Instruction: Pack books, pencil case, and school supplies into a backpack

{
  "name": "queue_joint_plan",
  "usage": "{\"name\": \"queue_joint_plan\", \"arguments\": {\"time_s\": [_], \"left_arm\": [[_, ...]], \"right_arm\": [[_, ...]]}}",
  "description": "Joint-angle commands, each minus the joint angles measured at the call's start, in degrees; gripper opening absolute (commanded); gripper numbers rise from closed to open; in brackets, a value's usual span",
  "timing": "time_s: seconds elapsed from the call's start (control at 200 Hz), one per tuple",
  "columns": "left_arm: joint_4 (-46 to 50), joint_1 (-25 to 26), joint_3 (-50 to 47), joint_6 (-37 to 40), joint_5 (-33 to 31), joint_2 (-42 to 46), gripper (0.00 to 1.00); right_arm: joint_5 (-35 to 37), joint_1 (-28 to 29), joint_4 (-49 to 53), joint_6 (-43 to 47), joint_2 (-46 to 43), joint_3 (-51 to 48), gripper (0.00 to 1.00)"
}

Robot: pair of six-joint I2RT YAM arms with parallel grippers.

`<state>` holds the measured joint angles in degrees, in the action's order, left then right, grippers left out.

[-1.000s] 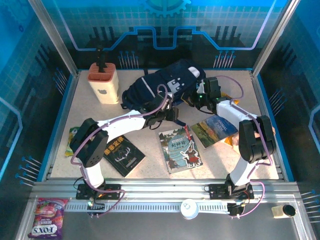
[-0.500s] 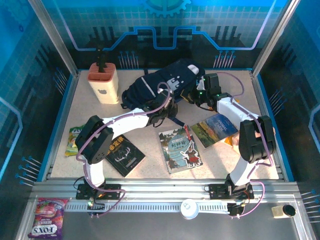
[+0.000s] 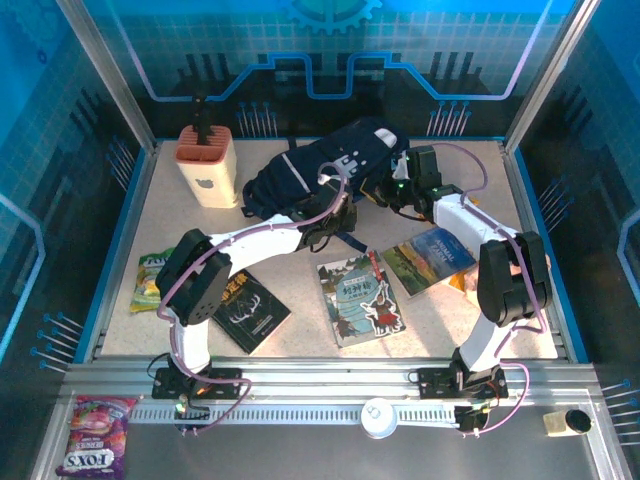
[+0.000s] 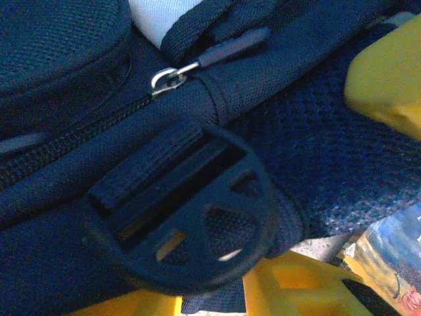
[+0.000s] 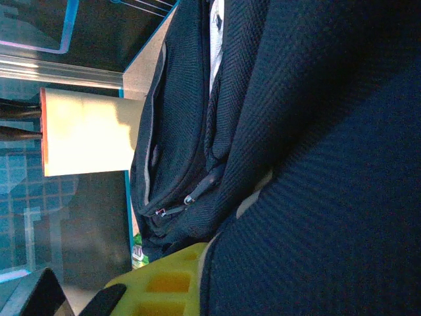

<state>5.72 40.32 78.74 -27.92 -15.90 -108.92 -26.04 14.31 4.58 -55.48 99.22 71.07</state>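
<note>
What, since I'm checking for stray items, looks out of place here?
A green snack packet lies at the table's left edge, and a purple candy bag sits off the table at front left; neither is school gear.

The big navy backpack (image 3: 310,175) lies at the back (thin white stripes on it). In front, lying flat: a black book (image 3: 245,308), a teal-grey book (image 3: 360,298), a blue-green book (image 3: 430,258).

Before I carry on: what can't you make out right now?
- Top view: left gripper jaws, buried against the backpack.
- Left wrist view: how far the zipper runs, cut off at the left edge.
- Right wrist view: right gripper second finger, behind backpack fabric.
</note>
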Motion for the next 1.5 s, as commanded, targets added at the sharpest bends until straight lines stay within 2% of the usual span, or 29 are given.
{"name": "queue_joint_plan", "arguments": {"time_s": [0.0,0.2,0.51,0.625,0.925,1.216,1.496], "left_arm": [[-2.3,0.3,3.5,2.6,-2.7,-1.5,0.31],[-1.7,0.3,4.5,3.6,-4.8,-2.4,0.31],[-0.4,0.3,3.6,4.1,-5.5,-1.9,0.13],[0.7,0.1,2.0,3.7,-5.5,-0.2,0.11],[3.3,-3.5,-8.9,0.2,0.8,10.2,0.1],[0.5,-9.1,-20.5,-0.7,6.6,17.4,0.1],[-6.0,-10.6,-21.9,2.4,10.9,16.2,0.24]], "right_arm": [[-4.7,1.8,-0.7,0.7,-1.0,2.7,0.12],[-4.8,1.9,-0.6,0.7,-1.0,2.8,0.11],[-2.8,1.8,1.8,2.6,-1.0,3.9,0.11],[-1.5,1.3,2.9,3.4,-0.9,4.4,0.11],[1.8,-0.2,6.3,6.2,-0.7,6.0,0.11],[1.9,-0.3,6.1,6.2,0.1,6.1,0.11],[0.6,-0.1,6.6,6.2,0.6,7.3,0.1]]}}
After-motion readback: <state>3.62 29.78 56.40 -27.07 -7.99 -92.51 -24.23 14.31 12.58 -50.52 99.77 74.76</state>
